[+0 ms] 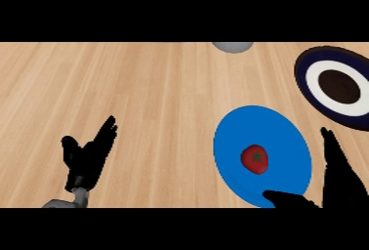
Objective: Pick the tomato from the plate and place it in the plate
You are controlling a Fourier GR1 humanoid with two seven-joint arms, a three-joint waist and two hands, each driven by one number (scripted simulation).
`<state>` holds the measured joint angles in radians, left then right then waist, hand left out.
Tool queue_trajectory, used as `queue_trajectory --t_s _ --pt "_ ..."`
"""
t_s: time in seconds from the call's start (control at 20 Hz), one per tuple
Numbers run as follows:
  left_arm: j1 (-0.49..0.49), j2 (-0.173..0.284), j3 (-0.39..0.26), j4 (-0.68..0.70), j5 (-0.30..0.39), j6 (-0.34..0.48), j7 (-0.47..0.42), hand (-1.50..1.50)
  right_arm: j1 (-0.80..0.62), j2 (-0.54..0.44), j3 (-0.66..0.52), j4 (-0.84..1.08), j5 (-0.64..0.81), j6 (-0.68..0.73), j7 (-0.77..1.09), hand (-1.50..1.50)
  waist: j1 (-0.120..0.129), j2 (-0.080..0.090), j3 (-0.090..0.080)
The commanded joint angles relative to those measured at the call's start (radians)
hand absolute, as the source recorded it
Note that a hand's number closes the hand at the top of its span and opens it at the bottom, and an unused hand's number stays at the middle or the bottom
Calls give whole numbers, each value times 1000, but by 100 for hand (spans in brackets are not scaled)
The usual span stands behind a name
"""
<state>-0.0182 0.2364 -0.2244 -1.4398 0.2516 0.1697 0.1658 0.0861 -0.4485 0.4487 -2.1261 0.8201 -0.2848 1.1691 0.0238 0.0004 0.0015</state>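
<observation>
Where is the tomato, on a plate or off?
On. The tomato sits on the blue plate, with blue showing all round it. No hand is holding it.

Tomato (254, 157) sits on blue plate (249, 127); right hand (338, 180) open beside it; left hand (88, 155) rests open; dark plate (317, 95) far right.

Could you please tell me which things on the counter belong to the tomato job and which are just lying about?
Part of the job:
- tomato, on the blue plate
- dark plate with a white ring, the likely target
- right hand, open beside the blue plate

Just lying about:
- grey object at the far edge, cut off
- left hand, open and resting
</observation>
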Motion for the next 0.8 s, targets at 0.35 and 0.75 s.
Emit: queue_trajectory --t_s 0.35,0.75 --pt "48 0 31 31 6 -40 -13 0 -170 285 36 267 143 85 106 -150 -14 1 -2" --pt "54 -31 10 -11 -29 -9 13 0 -157 344 -31 302 234 192 132 -150 -22 -1 -2"
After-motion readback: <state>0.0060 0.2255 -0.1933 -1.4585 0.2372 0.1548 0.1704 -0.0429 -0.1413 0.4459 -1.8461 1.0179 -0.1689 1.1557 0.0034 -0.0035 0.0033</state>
